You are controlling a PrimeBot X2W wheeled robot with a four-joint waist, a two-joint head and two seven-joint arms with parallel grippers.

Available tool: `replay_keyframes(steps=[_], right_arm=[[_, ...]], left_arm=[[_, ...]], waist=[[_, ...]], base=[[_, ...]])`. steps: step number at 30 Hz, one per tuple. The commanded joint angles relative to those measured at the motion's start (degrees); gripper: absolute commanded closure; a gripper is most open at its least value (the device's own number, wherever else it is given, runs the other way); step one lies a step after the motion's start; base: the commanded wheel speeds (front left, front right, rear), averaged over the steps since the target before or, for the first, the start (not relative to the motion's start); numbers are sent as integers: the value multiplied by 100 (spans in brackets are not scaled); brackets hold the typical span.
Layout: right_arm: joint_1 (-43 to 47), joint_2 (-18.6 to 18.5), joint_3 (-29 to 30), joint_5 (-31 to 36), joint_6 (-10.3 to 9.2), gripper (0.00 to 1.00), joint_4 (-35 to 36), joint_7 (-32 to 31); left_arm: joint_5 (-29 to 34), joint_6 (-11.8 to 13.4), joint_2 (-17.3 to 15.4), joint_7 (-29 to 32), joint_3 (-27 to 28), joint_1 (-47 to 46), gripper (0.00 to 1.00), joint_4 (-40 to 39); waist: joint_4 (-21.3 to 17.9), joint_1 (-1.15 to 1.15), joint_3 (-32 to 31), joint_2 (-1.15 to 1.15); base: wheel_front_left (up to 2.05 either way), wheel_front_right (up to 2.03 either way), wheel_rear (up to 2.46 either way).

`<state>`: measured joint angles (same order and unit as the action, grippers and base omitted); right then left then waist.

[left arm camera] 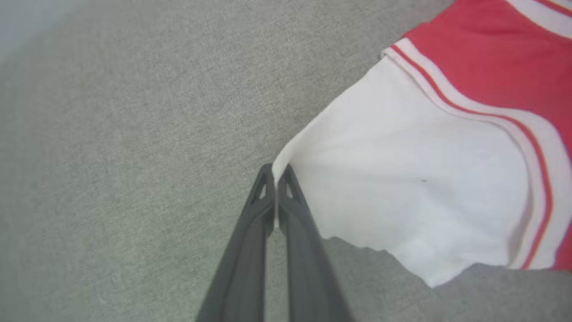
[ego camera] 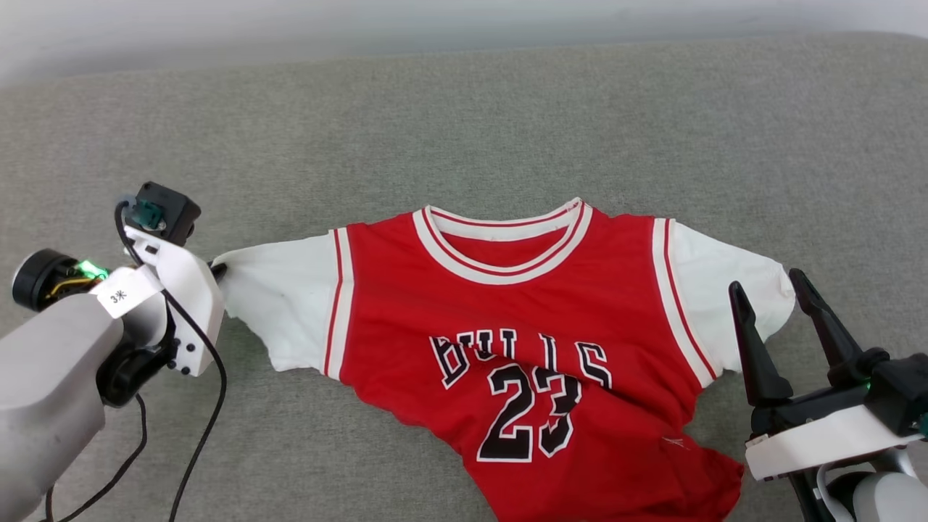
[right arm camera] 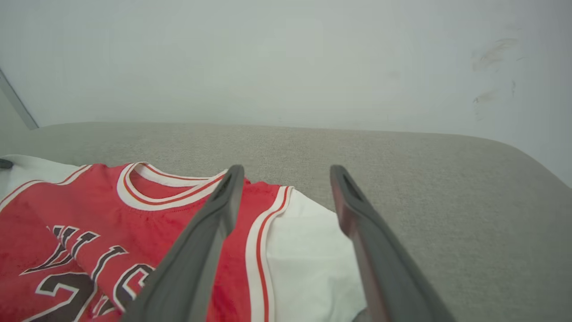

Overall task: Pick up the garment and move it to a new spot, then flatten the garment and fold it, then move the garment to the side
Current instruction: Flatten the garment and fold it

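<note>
Head view: the red Bulls jersey (ego camera: 507, 304) lies front up on the grey upholstered surface (ego camera: 464, 123). Its collar (ego camera: 504, 239) points toward the far edge, and its rumpled lower part runs off the bottom of the view. Our left gripper (ego camera: 217, 270) meets the outer tip of the left sleeve (ego camera: 283, 304). Our right gripper (ego camera: 768, 284) hangs at the edge of the right sleeve (ego camera: 725, 283), its two dark fingers spread wide with nothing between them.

Left wrist view: our left fingers are pressed together on the corner of the white sleeve, a sliver of cloth pinched between the tips. The rest of the sleeve fans out to the red-striped armhole trim (left arm camera: 514, 134).

Right wrist view: our right fingers stand well apart above the other sleeve, gripping nothing. The jersey's black lettering (right arm camera: 80, 250) shows at lower left, creased across the number. A pale wall (right arm camera: 286, 58) rises beyond the surface's far edge.
</note>
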<state>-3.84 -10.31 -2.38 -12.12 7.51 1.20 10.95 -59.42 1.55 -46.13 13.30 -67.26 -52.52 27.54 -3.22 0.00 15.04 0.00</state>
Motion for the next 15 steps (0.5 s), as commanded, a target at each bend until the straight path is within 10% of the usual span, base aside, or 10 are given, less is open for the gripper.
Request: replay_keyframes(steps=[1,13,14,15], right_arm=[[-89,-28,17,-5,-5,0,-11,-11],[-55,-13,130,36,-4,0,-77,-58],[-45,-8,144,36,-4,0,-82,-64],[-45,-4,154,28,-4,0,-79,-69]], left_arm=[[-50,6,36,-45,18,92,100,67],[-162,-336,686,-373,-61,322,100,1518],[-138,-343,727,-478,-51,318,60,1581],[-107,-346,764,-612,-28,297,0,1639]], waist=[[-59,0,64,0],[-158,0,156,0],[-139,0,126,0],[-121,0,89,0]], base=[[0,0,0],[0,0,0],[0,0,0],[0,0,0]])
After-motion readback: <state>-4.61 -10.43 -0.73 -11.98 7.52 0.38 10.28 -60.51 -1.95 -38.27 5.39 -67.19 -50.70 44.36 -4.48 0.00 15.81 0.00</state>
